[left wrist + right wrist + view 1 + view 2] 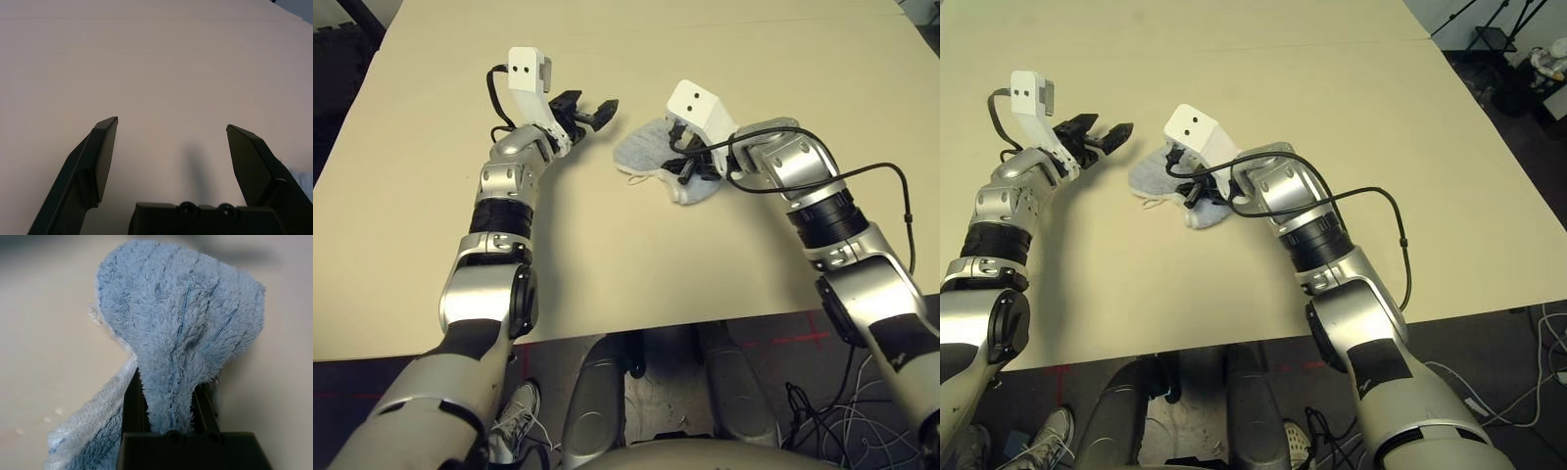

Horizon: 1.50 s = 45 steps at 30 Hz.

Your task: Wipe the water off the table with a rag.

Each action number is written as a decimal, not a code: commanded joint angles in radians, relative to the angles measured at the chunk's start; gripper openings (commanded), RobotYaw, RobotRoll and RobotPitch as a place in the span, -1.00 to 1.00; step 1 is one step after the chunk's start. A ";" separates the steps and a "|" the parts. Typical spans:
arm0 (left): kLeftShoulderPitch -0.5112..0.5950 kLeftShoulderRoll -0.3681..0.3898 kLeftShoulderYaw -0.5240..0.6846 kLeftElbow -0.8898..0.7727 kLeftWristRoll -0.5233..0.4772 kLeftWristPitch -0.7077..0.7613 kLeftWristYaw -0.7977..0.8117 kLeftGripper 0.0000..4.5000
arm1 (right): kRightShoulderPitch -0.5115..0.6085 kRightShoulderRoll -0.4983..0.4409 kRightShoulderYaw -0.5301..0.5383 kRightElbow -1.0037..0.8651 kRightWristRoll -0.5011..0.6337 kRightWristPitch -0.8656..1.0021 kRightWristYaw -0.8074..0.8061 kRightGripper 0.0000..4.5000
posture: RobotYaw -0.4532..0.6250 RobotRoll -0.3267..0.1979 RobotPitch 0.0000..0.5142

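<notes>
The rag (181, 308) is fluffy, rough cloth; the table (607, 264) looks smooth and matt, the arms (475, 294) glossy silver metal.

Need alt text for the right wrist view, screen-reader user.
The right pincer grips a bunched, fluffy blue rag with a white edge, its two black fingers pinching the cloth over a pale table. A few small pale drops lie beside the rag.

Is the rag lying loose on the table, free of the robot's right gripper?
No, the right gripper has the rag pinched and bunched between its fingers.
</notes>
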<state>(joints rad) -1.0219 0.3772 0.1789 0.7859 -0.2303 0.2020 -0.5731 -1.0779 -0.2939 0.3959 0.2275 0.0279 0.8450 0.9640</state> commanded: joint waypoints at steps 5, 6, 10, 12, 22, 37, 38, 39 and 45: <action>0.019 0.000 0.001 0.002 0.000 0.004 0.001 1.00 | 0.020 0.028 0.041 -0.057 0.025 0.038 0.011 -0.93 | -0.24 0.25 0.35; 0.020 0.000 0.001 0.002 -0.001 0.004 0.002 1.00 | 0.020 0.030 0.038 -0.041 0.020 0.030 0.004 -0.93 | -0.24 0.25 0.35; 0.020 0.000 0.001 0.001 -0.001 0.004 0.003 1.00 | 0.013 0.014 0.018 0.043 -0.005 -0.006 -0.029 -0.93 | -0.24 0.25 0.36; 0.021 0.001 0.002 0.000 -0.001 0.005 0.003 1.00 | 0.005 -0.002 0.008 0.098 -0.021 -0.034 -0.046 -0.93 | -0.24 0.25 0.36; 0.021 0.001 0.001 0.006 -0.002 0.005 -0.001 1.00 | -0.038 -0.127 -0.066 0.393 -0.065 -0.141 -0.127 -0.93 | -0.25 0.25 0.37; 0.012 -0.005 -0.002 0.017 0.001 0.000 -0.002 1.00 | -0.054 -0.206 -0.129 0.628 -0.104 -0.237 -0.246 -0.93 | -0.25 0.25 0.37; 0.011 -0.005 -0.002 0.017 0.001 0.001 -0.002 1.00 | -0.053 -0.212 -0.134 0.637 -0.107 -0.237 -0.255 -0.93 | -0.25 0.25 0.37; 0.011 -0.005 -0.003 0.017 0.001 0.001 -0.002 1.00 | -0.053 -0.219 -0.138 0.647 -0.111 -0.241 -0.266 -0.93 | -0.25 0.25 0.37; 0.007 -0.006 -0.003 0.020 0.002 0.001 -0.002 1.00 | -0.063 -0.250 -0.146 0.700 -0.143 -0.252 -0.342 -0.93 | -0.25 0.25 0.37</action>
<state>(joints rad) -1.0217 0.3746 0.1788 0.7868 -0.2303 0.2027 -0.5705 -1.1997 -0.5011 0.2378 0.8201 -0.0425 0.5558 0.6897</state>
